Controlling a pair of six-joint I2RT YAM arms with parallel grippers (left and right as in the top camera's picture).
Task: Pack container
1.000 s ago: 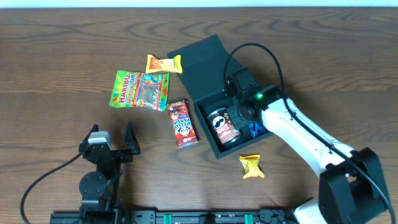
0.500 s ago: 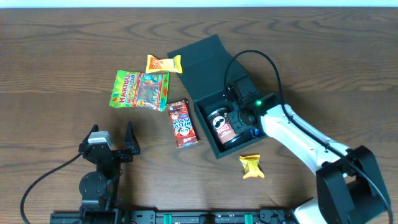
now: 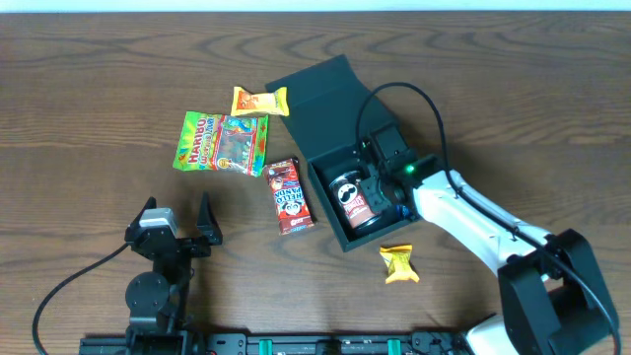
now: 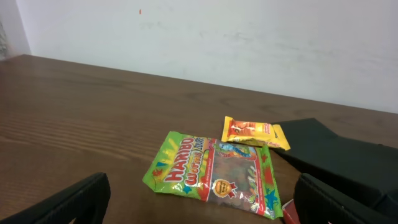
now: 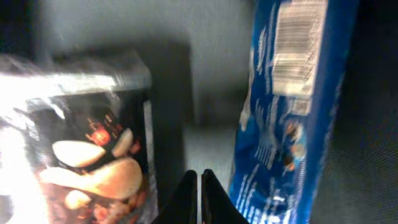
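Observation:
The container [image 3: 333, 161] is a dark square box, its lid [image 3: 315, 91] folded open at the back. Inside lie a Pringles can [image 3: 353, 201] and a blue packet [image 3: 401, 208]. My right gripper [image 3: 384, 195] reaches down into the box. In the right wrist view it [image 5: 199, 178] is shut on nothing, over the grey floor [image 5: 214, 68], with the can [image 5: 87, 155] to its left and the blue packet [image 5: 289, 93] to its right. My left gripper [image 3: 179, 219] rests open near the front left, facing a Haribo bag [image 4: 214, 174] from some way off.
On the table left of the box lie a Haribo bag [image 3: 221, 142], a small yellow-orange packet [image 3: 259, 101] and a red Hello Panda packet [image 3: 290, 196]. A yellow wrapped snack [image 3: 398, 263] lies just in front of the box. The right arm's cable [image 3: 414, 94] loops over the box.
My right arm has shifted slightly down inside the box, its fingers staying together. The left arm and the loose snacks have not moved.

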